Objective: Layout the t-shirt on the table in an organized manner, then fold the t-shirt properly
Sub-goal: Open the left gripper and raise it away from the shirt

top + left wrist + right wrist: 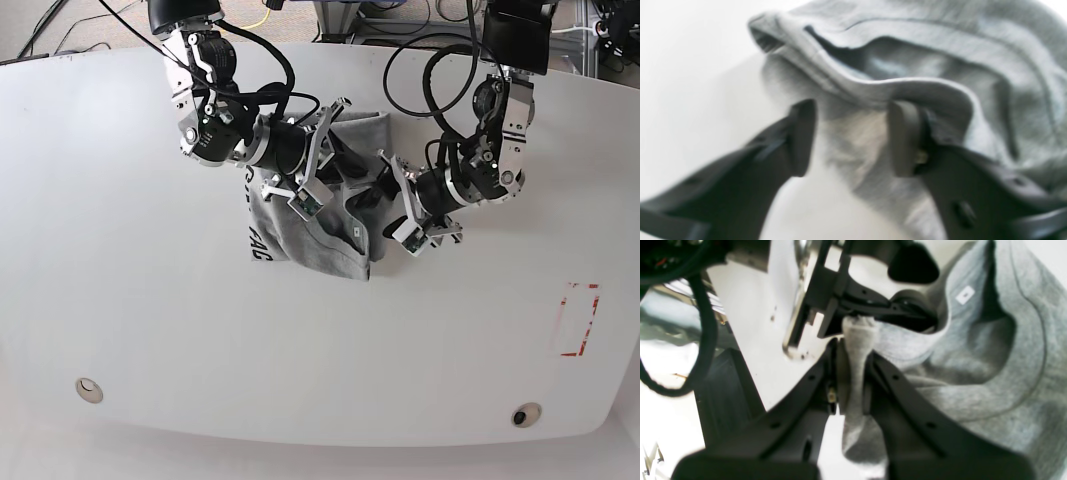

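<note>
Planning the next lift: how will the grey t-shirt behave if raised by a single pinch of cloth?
Probably floppy: the t-shirt lies bunched on the table, and the cloth pinched in the right gripper has collapsed into a narrow rope. It likely hangs in folds rather than spreading. The collar edge by the open left gripper curls, so edges may roll under.
</note>
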Controlling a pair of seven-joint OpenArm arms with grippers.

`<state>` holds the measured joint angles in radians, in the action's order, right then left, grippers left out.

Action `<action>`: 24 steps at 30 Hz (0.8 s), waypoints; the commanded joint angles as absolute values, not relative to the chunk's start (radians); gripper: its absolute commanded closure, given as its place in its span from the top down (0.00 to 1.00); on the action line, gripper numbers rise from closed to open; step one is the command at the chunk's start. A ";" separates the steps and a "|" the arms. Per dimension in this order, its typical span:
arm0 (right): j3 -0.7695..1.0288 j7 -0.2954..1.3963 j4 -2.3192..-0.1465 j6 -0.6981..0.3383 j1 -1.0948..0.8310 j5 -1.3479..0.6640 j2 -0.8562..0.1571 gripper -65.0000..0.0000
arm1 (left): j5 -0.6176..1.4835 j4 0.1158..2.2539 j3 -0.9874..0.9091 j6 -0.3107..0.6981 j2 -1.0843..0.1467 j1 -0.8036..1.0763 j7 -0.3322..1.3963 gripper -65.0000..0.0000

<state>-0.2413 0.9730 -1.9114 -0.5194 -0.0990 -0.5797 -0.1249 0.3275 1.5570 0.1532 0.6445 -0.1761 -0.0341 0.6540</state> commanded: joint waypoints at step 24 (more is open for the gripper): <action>-0.332 0.947 -1.888 -0.394 -0.094 -0.602 -0.068 0.74 | 0.343 1.649 -0.154 0.645 -0.242 -0.136 0.628 0.58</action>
